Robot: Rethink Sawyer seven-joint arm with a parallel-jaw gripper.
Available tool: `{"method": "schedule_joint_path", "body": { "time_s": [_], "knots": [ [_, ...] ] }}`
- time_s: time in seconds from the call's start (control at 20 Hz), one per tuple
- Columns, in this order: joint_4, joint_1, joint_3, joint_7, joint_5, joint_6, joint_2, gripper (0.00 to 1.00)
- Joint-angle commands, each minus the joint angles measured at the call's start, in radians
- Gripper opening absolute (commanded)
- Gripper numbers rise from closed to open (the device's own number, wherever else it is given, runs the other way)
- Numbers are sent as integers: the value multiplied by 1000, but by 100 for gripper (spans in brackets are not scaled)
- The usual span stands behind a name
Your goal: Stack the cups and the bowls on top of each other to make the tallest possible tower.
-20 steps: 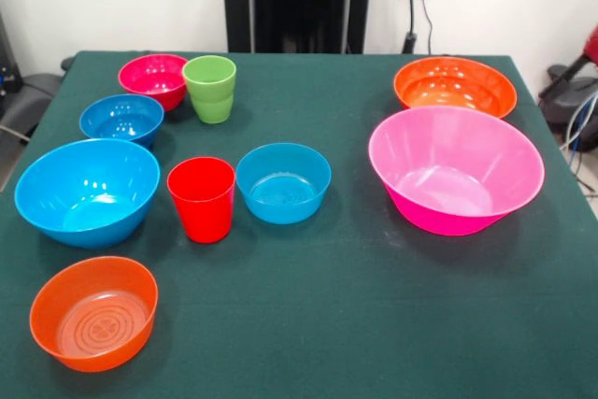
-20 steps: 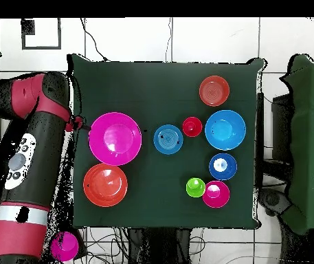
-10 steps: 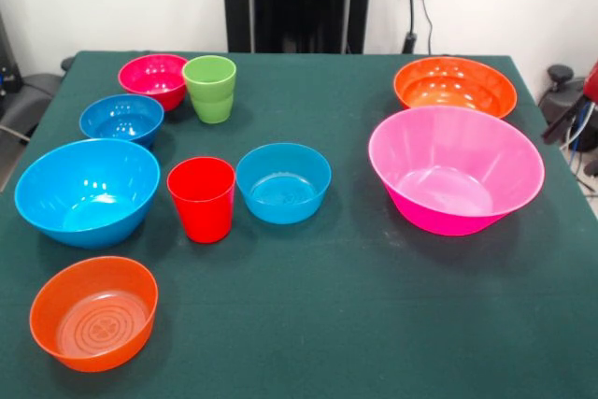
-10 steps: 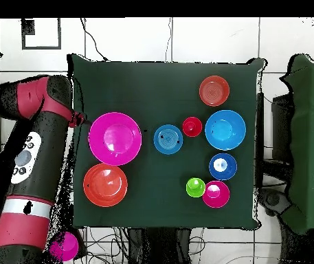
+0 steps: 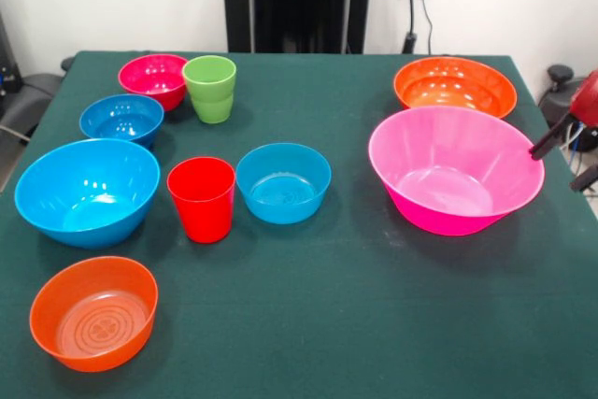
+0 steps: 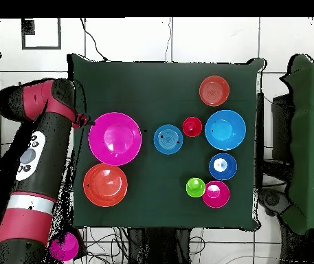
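Nothing stacked yet; arm (image 6: 39, 148) at table edge beside hot-pink bowl (image 5: 455, 168). Claw state: open. Advice: build on this widest bowl, approach rim from above, nest large blue bowl (image 5: 87, 190) first.

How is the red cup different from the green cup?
The red cup is bright red, while the green cup is light green. The red cup stands between two blue bowls, nearer the front view's camera; the green cup stands farther back, beside the small magenta bowl. Both stand upright, open side up, empty and unstacked.
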Motion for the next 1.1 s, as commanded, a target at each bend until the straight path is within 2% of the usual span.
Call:
{"method": "schedule_joint_path", "body": {
  "time_s": [0.05, 1.1],
  "knots": [
    [11, -12, 82, 96, -40, 21, 17, 100],
    [30, -40, 83, 63, -72, -101, 71, 100]
  ]
}}
